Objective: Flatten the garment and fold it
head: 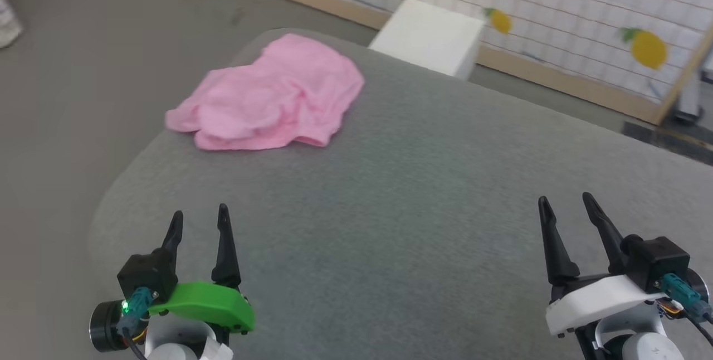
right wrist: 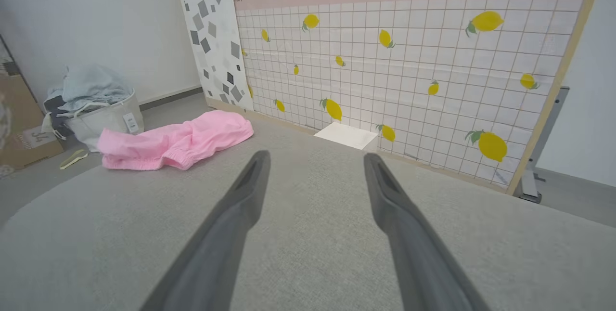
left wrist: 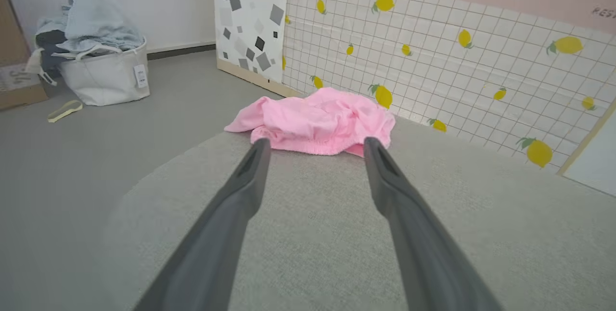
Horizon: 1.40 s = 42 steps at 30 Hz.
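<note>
The pink shorts [head: 273, 95] lie in a crumpled, wrinkled heap in the upper left of the head view, on the far left corner of a table [head: 401, 193] covered in grey cloth, close to its rounded edge. The cloth is bunched and folded over itself, not spread flat, and a gathered hem faces the robot. The left gripper [head: 200, 212] sits at the lower left of the head view with its two dark fingers apart and nothing between them, well short of the shorts. The right gripper [head: 565, 199] sits at the lower right, also with its fingers spread and empty, far from the shorts. In the left wrist view the shorts [left wrist: 313, 121] show at centre, just above the tips of the parted fingers [left wrist: 231, 224]. In the right wrist view the shorts [right wrist: 178, 140] lie at the middle left, off to the side of that gripper [right wrist: 316, 156]. A white box [head: 429, 37] stands beyond the table's far edge, against a tiled wall panel printed with lemons [head: 557, 9]. A laundry basket [left wrist: 103, 77] heaped with clothes stands on the floor at the upper left of the left wrist view.
</note>
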### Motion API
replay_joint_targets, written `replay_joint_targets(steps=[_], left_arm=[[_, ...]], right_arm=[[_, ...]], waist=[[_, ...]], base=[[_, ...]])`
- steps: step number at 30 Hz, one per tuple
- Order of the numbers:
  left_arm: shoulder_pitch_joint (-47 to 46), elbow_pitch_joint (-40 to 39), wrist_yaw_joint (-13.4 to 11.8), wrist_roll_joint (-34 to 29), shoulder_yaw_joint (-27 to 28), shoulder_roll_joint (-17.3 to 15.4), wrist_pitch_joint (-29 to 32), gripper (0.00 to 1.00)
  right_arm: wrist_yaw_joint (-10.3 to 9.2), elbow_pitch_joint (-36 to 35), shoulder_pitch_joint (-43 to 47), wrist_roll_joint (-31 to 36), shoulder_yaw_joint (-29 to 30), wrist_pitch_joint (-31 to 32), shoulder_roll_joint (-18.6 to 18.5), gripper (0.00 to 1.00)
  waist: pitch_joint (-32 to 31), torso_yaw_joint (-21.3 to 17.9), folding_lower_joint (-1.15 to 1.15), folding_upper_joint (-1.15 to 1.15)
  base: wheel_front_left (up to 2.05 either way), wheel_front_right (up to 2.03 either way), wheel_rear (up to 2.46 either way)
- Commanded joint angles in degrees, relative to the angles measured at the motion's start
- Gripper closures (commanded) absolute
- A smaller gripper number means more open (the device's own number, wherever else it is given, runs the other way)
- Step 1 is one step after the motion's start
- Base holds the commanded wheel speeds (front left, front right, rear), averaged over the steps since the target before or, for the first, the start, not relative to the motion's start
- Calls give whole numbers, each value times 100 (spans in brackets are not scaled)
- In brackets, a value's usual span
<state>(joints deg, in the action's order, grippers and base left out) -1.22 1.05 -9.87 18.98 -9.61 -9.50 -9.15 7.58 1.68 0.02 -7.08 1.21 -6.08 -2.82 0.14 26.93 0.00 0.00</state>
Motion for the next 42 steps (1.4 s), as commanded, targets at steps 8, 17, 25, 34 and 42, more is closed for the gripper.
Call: replay_joint_targets(steps=[8,17,25,34,42], left_arm=[[224,-153,-118,45,69,-72,2,0],[227,-154,-150,98,75,-64,-44,0],[73,-199,-152,421,280,31,-100,0],[-1645,273,107,1111,855,-337,464,0],[-3398,1391,186,1985,1422,-999,1879,0]], right_arm=[[-9,-27,-35,-24,-77,30,-6,0],[-9,-42,-36,6,-90,74,-6,0],[-9,-127,-131,29,-115,135,-6,0],[-9,-650,-644,405,-135,422,-6,0],[-9,-940,-1075,562,-132,487,-6,0]], waist=[[-7,1317,0,0],[58,1248,0,0],[332,937,0,0],[1705,-47,0,0],[2924,-1014,0,0]], base=[[0,0,0],[0,0,0],[0,0,0],[0,0,0],[0,0,0]])
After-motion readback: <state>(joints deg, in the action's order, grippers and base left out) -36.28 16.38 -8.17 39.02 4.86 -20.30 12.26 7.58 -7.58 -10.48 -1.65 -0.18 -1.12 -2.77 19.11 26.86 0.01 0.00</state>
